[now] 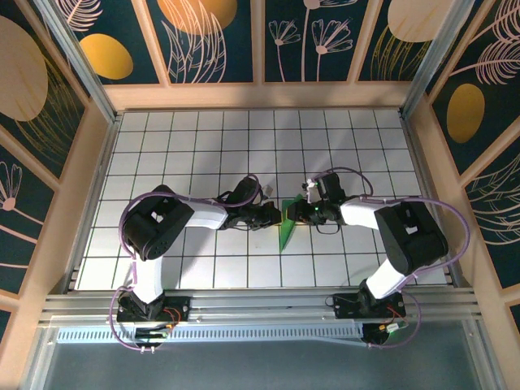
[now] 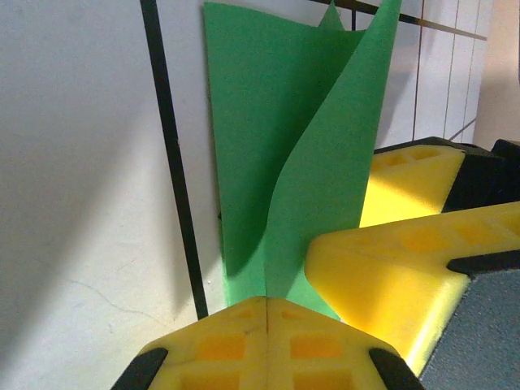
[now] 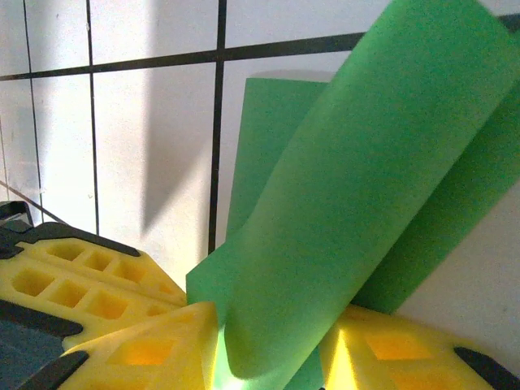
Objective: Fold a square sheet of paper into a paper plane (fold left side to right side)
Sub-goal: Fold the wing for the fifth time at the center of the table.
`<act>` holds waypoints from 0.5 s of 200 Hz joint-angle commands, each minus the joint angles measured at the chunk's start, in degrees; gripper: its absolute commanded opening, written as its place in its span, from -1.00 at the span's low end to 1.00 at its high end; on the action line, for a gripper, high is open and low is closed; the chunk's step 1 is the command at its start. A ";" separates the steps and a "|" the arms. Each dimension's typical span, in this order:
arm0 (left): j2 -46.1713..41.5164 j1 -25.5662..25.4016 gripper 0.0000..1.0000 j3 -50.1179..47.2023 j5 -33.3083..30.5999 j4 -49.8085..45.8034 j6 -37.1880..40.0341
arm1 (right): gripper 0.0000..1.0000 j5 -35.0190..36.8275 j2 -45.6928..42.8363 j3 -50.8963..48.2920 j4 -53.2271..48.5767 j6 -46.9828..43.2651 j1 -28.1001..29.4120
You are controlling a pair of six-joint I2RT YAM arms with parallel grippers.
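Observation:
The square sheet of paper (image 1: 286, 233) is bright green and lies mid-table as a narrow folded shape tapering toward the near side. In the left wrist view one layer of the paper (image 2: 268, 122) lies flat on the tiles while a flap curls upward. My left gripper (image 2: 266, 302) is shut, its yellow tips together at the paper's left edge. My right gripper (image 3: 268, 345) stands open, with the curled flap of the paper (image 3: 366, 179) rising between its yellow fingers (image 3: 154, 345). The two grippers meet tip to tip over the paper, the left gripper (image 1: 275, 216) beside the right gripper (image 1: 296, 214).
The table (image 1: 179, 146) is a white grid of tiles with black lines, walled by wooden rails and patterned panels. Both arms reach in from the near edge and bend inward toward the middle. The right gripper's yellow fingers (image 2: 390, 268) crowd the left wrist view.

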 commanded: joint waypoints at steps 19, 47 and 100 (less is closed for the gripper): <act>-2.77 -0.24 -1.00 -0.99 -2.57 -0.63 -0.42 | -0.24 1.56 3.71 1.69 3.47 -4.46 0.34; -5.75 -0.24 -0.78 -2.47 -6.49 -1.79 -0.81 | -0.24 1.91 3.54 1.00 3.57 -4.24 0.22; -6.56 -0.12 -0.42 -3.10 -6.07 -0.94 -2.22 | -0.24 1.47 2.79 -0.18 5.08 -3.10 0.25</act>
